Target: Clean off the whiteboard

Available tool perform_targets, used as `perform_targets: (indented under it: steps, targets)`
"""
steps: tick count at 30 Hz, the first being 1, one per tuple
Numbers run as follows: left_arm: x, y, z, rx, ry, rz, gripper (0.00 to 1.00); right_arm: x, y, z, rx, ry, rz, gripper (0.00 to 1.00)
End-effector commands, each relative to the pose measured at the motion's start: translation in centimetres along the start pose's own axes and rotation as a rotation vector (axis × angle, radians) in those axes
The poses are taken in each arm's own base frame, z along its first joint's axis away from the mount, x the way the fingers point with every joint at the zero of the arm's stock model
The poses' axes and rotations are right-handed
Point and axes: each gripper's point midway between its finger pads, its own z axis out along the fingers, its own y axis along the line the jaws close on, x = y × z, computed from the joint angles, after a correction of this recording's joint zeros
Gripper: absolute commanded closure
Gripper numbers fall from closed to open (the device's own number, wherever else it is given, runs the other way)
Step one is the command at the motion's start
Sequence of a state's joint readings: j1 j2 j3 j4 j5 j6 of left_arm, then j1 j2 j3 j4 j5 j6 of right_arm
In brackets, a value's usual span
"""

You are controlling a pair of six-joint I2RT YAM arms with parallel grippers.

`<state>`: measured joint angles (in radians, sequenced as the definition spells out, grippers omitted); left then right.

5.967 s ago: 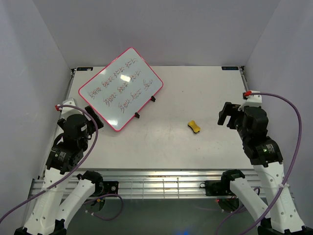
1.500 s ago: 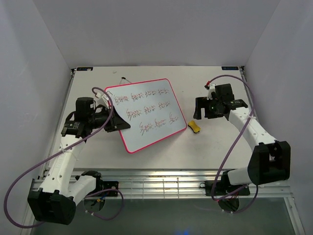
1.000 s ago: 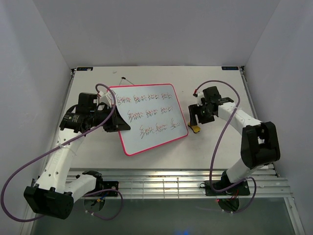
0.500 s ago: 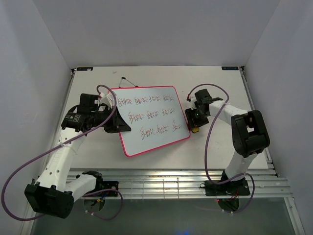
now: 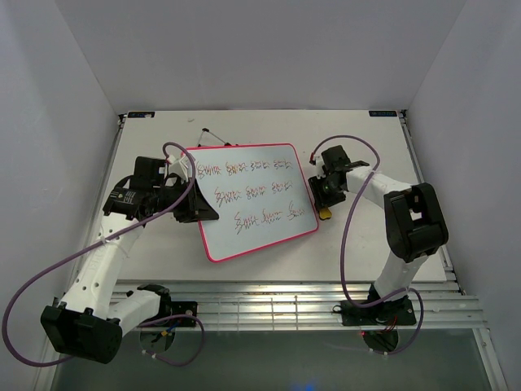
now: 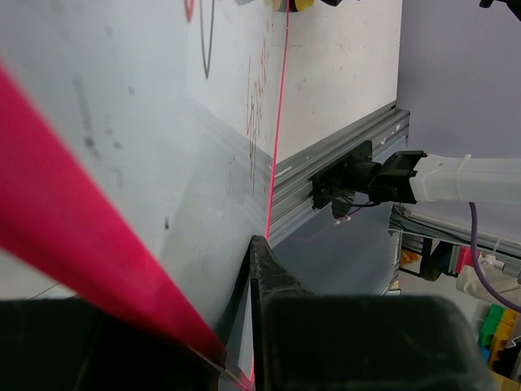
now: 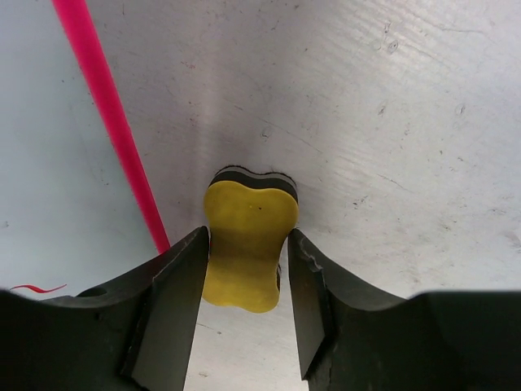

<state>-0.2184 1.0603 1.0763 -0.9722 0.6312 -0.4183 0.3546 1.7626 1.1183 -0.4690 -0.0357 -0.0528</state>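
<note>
The whiteboard [image 5: 256, 199] is seen in the middle of the counter [image 5: 366, 244], turned a little so that its long sides run slightly upward in the top view toward the right arm. Three rows of dark handwriting [image 5: 252, 193] are carried on its face. Its left edge is clamped by the left gripper [image 5: 200, 208]; in the left wrist view the pink-red border is seen pinched between the two narrow black fingers. That edge is raised off the counter.

The right gripper [image 5: 326, 204] is lowered just beside the right edge of the board. A small yellow eraser [image 7: 248, 244] (with a dark layer underneath) is enclosed by its fingers [image 7: 175, 301], which are still closing in on both sides of it. The eraser is resting on the counter, near the pink border [image 7: 114, 122] but apart from it.
</note>
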Motion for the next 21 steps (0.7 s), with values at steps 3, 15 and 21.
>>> perform_targets:
  steps: [3, 15, 21]
  targets:
    - [0.7, 3.3, -0.1, -0.163, -0.003, 0.058, 1.0, -1.5, 0.2, 0.0, 0.005, -0.035, -0.017, 0.54]
    - [0.4, 3.2, -0.3, -0.17, -0.013, 0.063, 1.0, 0.2, 0.2, 0.7, 0.011, 0.007, -0.008, 0.51]
    - [0.4, 3.2, -0.2, -0.166, -0.011, 0.061, 1.0, -0.2, 0.1, 0.2, 0.025, -0.006, -0.008, 0.61]
